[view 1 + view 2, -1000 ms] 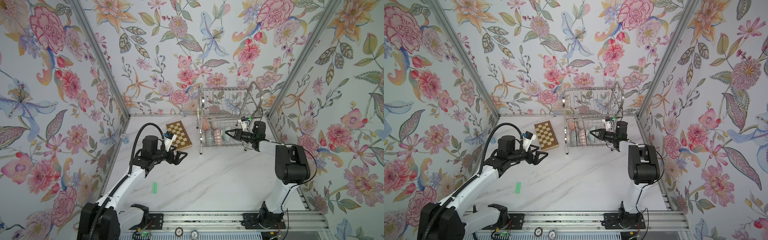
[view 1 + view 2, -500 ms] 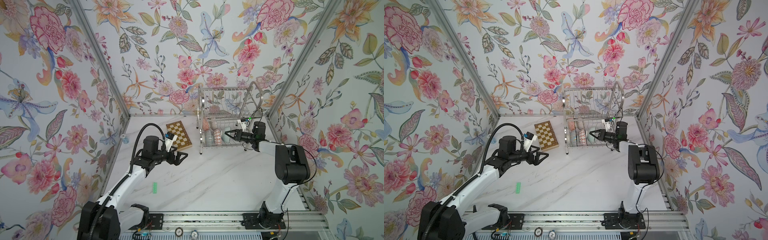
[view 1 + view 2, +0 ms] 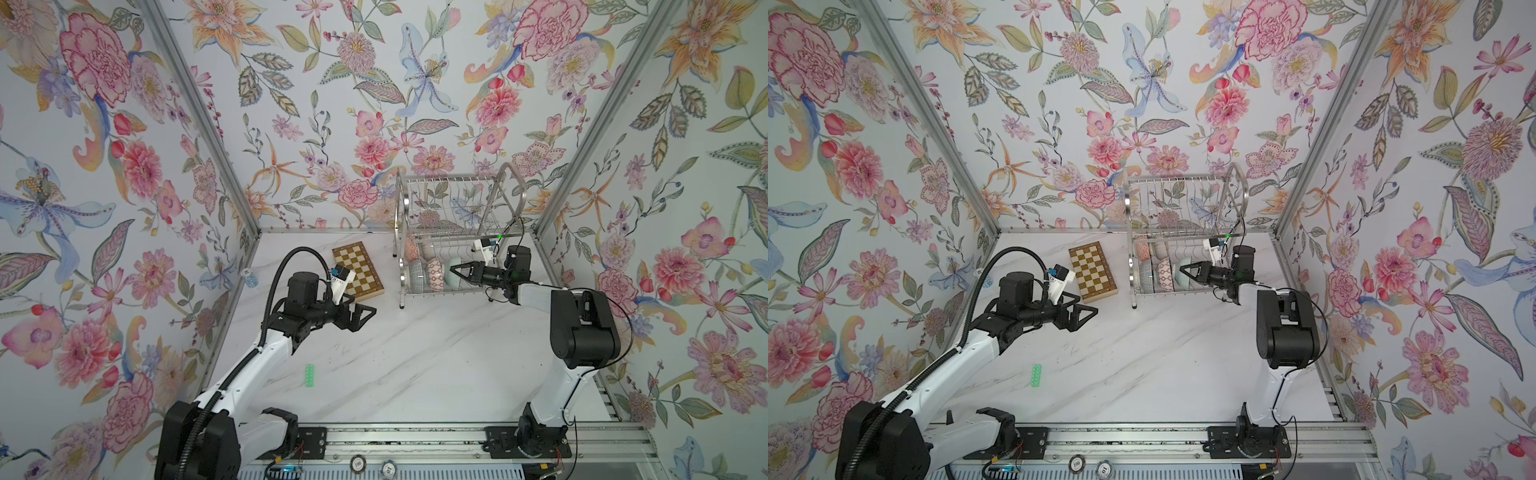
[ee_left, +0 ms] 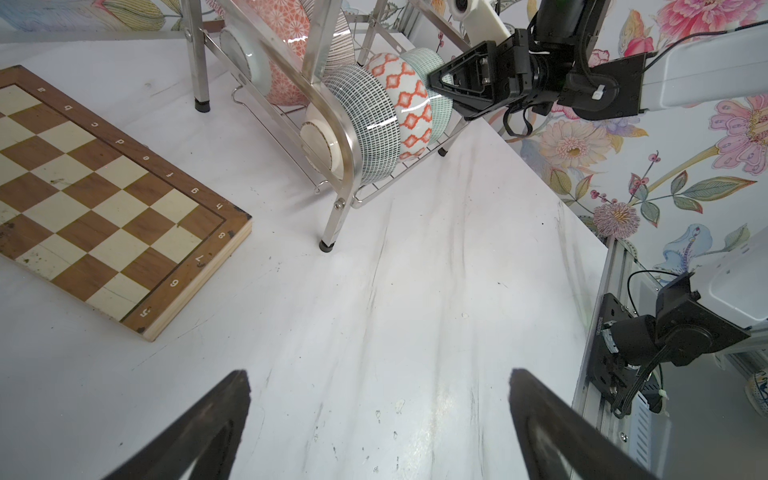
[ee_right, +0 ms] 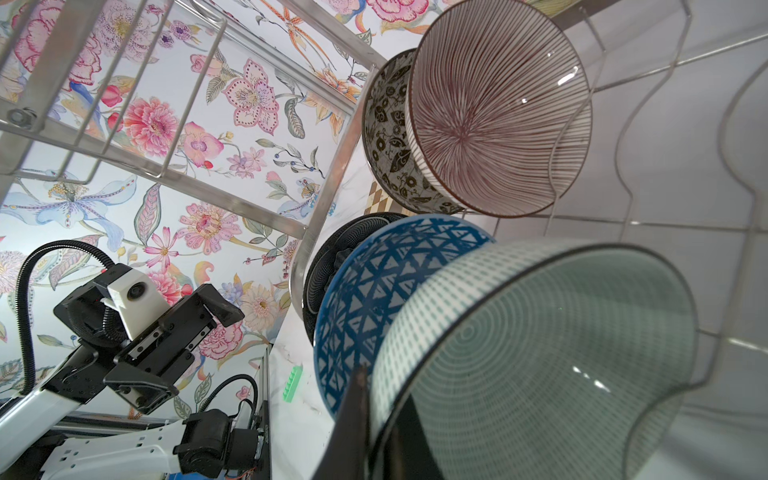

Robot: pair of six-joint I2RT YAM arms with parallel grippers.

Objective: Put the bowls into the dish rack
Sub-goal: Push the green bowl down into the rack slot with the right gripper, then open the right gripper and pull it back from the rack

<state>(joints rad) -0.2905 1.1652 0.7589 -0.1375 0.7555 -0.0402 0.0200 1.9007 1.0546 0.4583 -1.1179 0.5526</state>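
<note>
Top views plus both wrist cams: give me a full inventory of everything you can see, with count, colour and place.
dish rack: one, shiny steel, two tiers, far right of the table.
mint green bowl: one, lower shelf, near row, on edge.
blue triangle bowl: one, same row, beside it.
dark fine-patterned bowl: one, same row, end nearest the chessboard.
pinkish radial-line bowl: one, lower shelf, far row.
black-and-white floral bowl: one, far row, beside it.
chessboard: one, brown and cream, flat, left of rack.
green block: one, bright green, table, front left.
round discs: two, dark, front rail.
left gripper: one, black, open, empty, over the table.
right gripper: one, black, shut on mint green bowl's rim.
</note>
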